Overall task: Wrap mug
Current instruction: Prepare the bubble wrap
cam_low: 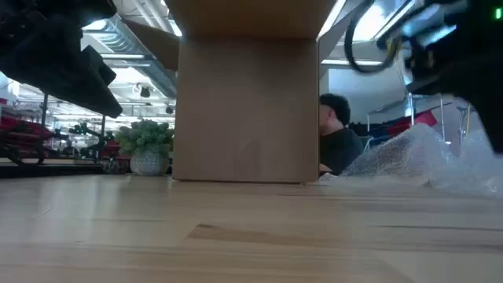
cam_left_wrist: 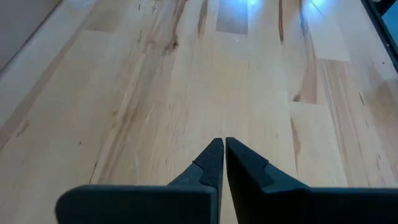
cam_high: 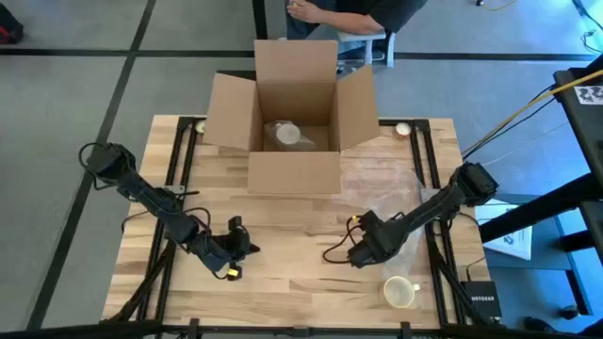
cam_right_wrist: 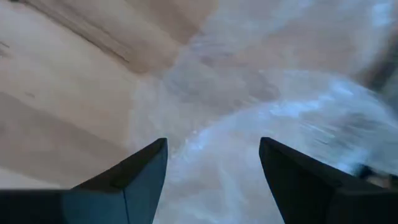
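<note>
Mug [cam_high: 399,292] sits bare at the table's [cam_high: 283,273] near right corner, apart from the bubble wrap [cam_high: 382,193]. Right gripper [cam_right_wrist: 211,180], fingers spread wide, hovers over the wrap's edge. Left gripper [cam_left_wrist: 222,163], fingers pressed together on nothing, waits over bare wood. Risk: 1 thin, slack sheet may slip or bunch when pinched, or drag into the mug and tip it

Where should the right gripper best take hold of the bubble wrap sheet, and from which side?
Probably at the bubble wrap edge nearest the open right gripper, coming down from above. The sheet lies loose and crumpled on the table, so a raised fold there may fit between the fingers.
</note>
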